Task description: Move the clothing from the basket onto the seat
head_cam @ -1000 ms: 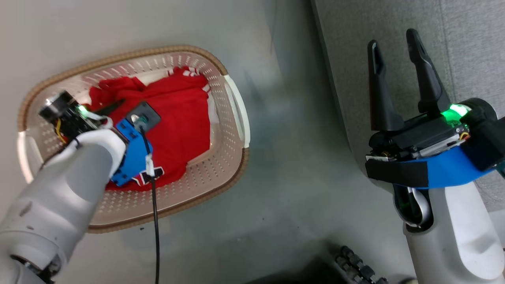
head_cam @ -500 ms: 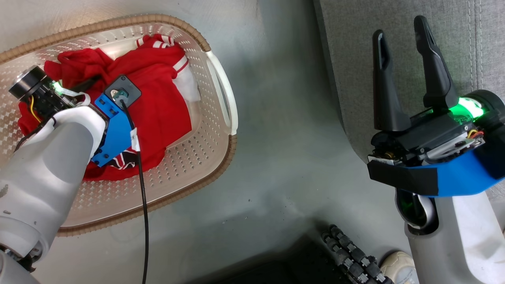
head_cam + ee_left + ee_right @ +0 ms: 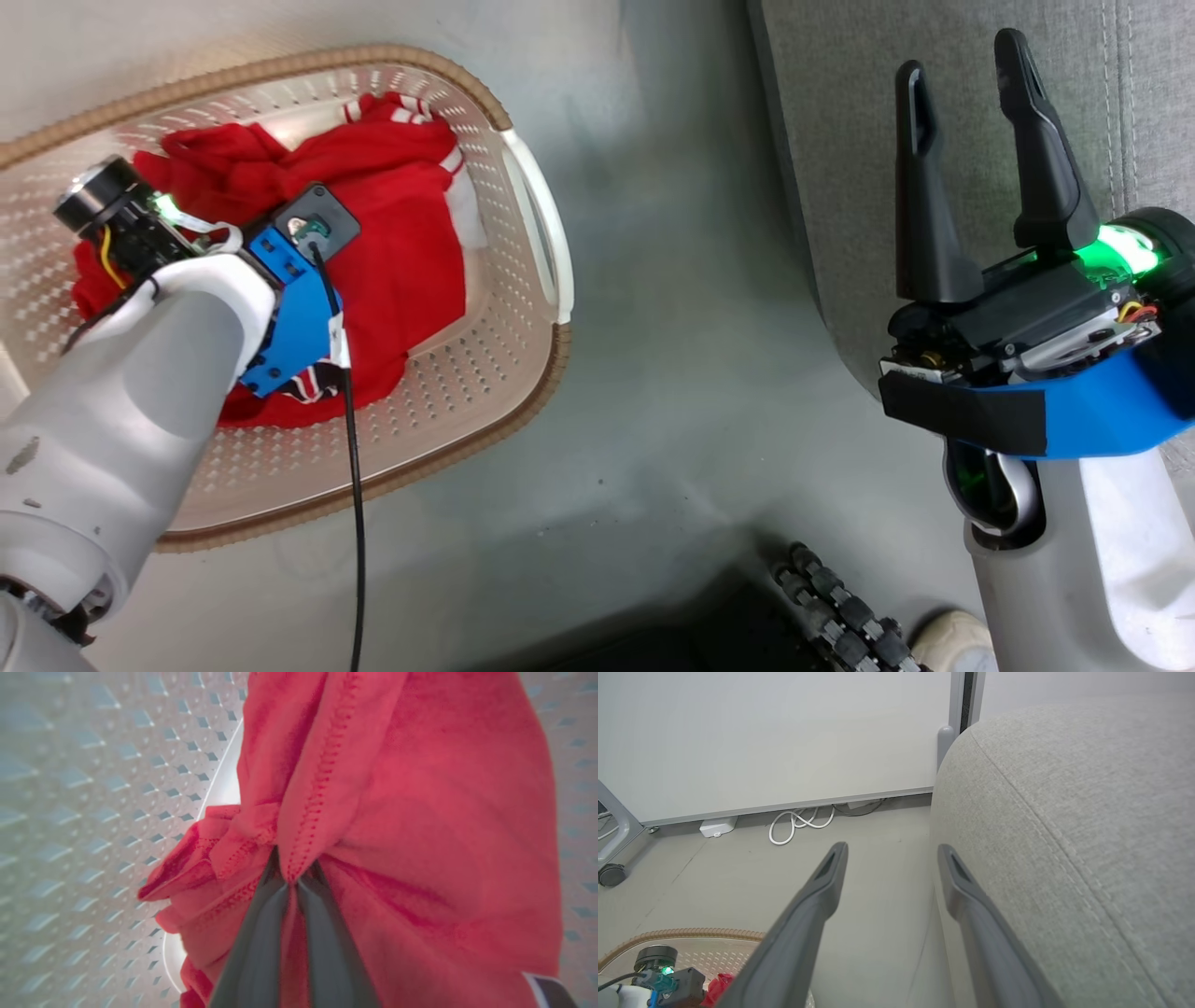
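Note:
The red clothing (image 3: 401, 243) lies bunched in the cream basket (image 3: 537, 369) on the floor at the left. My left wrist (image 3: 289, 299) reaches down into the basket and covers its own fingers in the head view. In the left wrist view my left gripper (image 3: 293, 877) is shut on a stitched fold of the clothing (image 3: 420, 812), with the perforated basket wall (image 3: 93, 788) behind. My right gripper (image 3: 960, 54) stands open with nothing in it, beside the front edge of the grey seat (image 3: 840, 140). The right wrist view shows the right gripper (image 3: 892, 848), the seat (image 3: 1087, 812) and the basket (image 3: 682, 934).
Grey floor separates basket and seat. A coiled white cable (image 3: 798, 821) and a white adapter (image 3: 718, 827) lie by the wall, with a caster wheel (image 3: 609, 875) at the left. My base's black rollers (image 3: 831, 597) and a pale shoe (image 3: 952, 639) sit at the bottom.
The head camera has shifted, so the basket shows further left. My left wrist stays low in the basket and the red cloth is more bunched around it. The right gripper stays open.

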